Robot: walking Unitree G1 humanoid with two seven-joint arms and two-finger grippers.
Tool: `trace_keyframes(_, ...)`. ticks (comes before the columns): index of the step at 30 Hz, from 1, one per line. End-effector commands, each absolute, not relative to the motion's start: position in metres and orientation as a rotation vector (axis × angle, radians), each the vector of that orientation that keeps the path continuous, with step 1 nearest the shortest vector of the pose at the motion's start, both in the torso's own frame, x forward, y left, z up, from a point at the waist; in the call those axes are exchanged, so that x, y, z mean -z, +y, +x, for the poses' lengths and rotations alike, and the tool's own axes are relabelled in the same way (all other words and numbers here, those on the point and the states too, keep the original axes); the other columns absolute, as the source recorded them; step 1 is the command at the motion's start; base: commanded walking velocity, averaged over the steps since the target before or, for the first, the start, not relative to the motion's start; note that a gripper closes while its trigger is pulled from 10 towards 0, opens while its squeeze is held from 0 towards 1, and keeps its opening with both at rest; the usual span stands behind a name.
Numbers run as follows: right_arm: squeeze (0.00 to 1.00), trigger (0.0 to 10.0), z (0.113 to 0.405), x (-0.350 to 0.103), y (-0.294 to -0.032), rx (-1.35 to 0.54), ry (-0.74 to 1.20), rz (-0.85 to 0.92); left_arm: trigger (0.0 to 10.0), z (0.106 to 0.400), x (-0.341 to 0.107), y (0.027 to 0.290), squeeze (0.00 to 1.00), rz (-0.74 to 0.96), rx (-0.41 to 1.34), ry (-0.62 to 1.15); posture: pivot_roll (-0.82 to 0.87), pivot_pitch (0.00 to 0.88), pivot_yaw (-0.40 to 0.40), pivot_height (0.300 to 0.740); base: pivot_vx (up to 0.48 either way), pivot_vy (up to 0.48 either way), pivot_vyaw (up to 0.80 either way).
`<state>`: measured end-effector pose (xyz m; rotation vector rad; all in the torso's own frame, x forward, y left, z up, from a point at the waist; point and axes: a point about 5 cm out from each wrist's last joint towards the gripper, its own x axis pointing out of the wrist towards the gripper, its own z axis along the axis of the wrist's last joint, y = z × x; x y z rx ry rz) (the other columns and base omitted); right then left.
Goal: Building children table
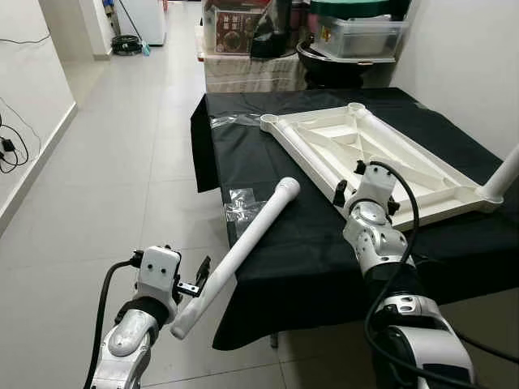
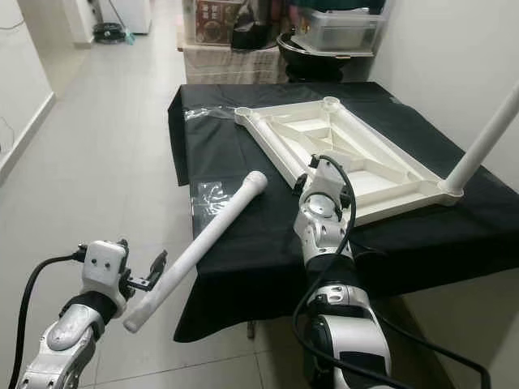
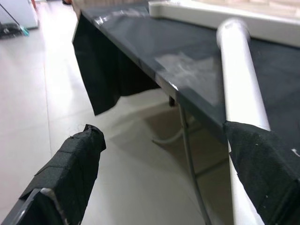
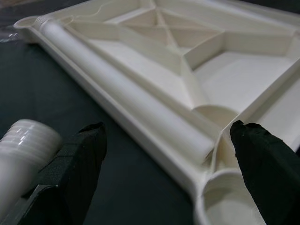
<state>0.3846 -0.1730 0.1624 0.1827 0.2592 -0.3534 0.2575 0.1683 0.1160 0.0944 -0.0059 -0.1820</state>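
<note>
A white tabletop lies upside down on the black-clothed table. One white leg stands in its right corner socket. A loose white leg lies slanted across the table's near left edge, its lower end hanging over the floor. My left gripper is open beside that lower end, and the leg runs along one finger. My right gripper hovers open over the tabletop's near corner socket. The loose leg's threaded end lies close beside it.
Clear plastic wraps lie on the cloth near the leg and at the far left corner. Storage boxes and a dark tub stand beyond the table. A wall runs along the right. Open tiled floor stretches to the left.
</note>
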Motion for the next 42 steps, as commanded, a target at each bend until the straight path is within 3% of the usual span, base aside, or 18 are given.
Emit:
trace_keyframes(1, 0.96, 10.0, 0.382, -0.155, -0.173, 0.342, 0.302, 0.237, 10.0, 0.259, -0.115, 0.171, 0.00, 0.085, 0.187, 0.002, 0.09, 0.000, -0.081, 0.740, 0.000, 0.000, 0.00)
trace_keyframes(5, 0.96, 10.0, 0.384, -0.161, -0.166, 0.275, 0.301, 0.342, 10.0, 0.260, -0.117, 0.171, 0.00, 0.081, 0.192, -0.006, 0.08, 0.000, -0.080, 0.740, 0.000, 0.000, 0.00)
trace_keyframes(6, 0.83, 10.0, 0.386, -0.168, -0.154, 0.175, 0.294, 0.428, 10.0, 0.260, -0.118, 0.170, 0.00, 0.077, 0.212, -0.011, 0.08, 0.000, -0.079, 0.740, 0.000, 0.000, 0.00)
trace_keyframes(8, 0.83, 10.0, 0.387, -0.170, -0.150, 0.137, 0.291, 0.460, 10.0, 0.260, -0.118, 0.169, 0.00, 0.075, 0.221, -0.014, 0.08, 0.000, -0.079, 0.740, 0.000, 0.000, 0.00)
trace_keyframes(9, 0.00, 10.0, 0.386, -0.171, -0.148, 0.125, 0.280, 0.469, 10.0, 0.261, -0.121, 0.168, 0.00, 0.064, 0.231, -0.027, 0.08, 0.000, -0.079, 0.740, 0.000, 0.000, 0.00)
trace_keyframes(15, 0.00, 10.0, 0.385, -0.189, -0.139, 0.017, 0.166, 0.503, 10.0, 0.265, -0.148, 0.169, 0.00, 0.012, 0.260, -0.150, 0.08, 0.000, -0.078, 0.740, 0.000, 0.000, 0.00)
trace_keyframes(22, 0.00, 10.0, 0.381, -0.191, -0.124, -0.099, 0.184, 0.501, 10.0, 0.264, -0.162, 0.163, 0.00, -0.010, 0.323, -0.195, 0.08, 0.000, -0.080, 0.740, 0.000, 0.000, 0.00)
trace_keyframes(42, 0.00, 10.0, 0.374, -0.194, -0.134, -0.051, 0.133, 0.390, 10.0, 0.268, -0.159, 0.189, 0.00, -0.020, 0.151, -0.159, 0.09, 0.000, -0.076, 0.740, 0.000, 0.000, 0.00)
